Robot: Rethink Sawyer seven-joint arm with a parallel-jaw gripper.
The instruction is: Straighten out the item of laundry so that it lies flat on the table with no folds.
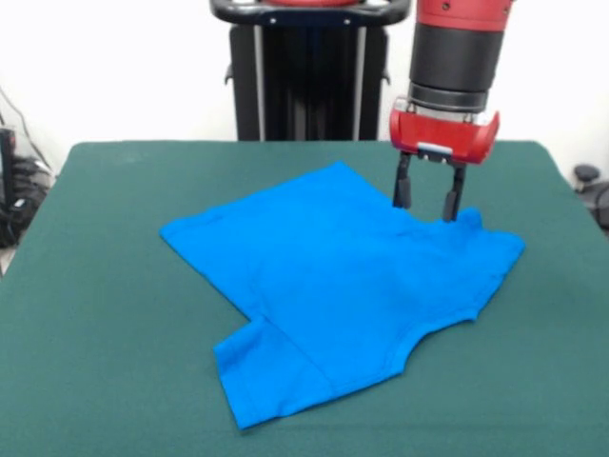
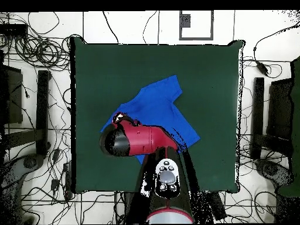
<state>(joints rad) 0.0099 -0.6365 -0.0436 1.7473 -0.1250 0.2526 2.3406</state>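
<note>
The bright blue T-shirt [image 1: 333, 286] lies spread near the middle of the dark green table [image 1: 95, 286]. One sleeve sticks out at the near edge with a crease line across it, and the cloth is slightly rumpled at the far right corner. My gripper [image 1: 424, 209] is open and points down, with both fingertips at the shirt's far right edge, a little above the cloth. It holds nothing that I can see. In the overhead view the shirt [image 2: 158, 108] shows on the table [image 2: 99, 70], and my red arm [image 2: 137, 140] covers its edge nearest the robot's base and hides the gripper.
The black pedestal [image 1: 304, 76] stands at the table's far side. In the overhead view, cables [image 2: 35, 47] and dark stands [image 2: 42, 111] ring the table on the floor.
</note>
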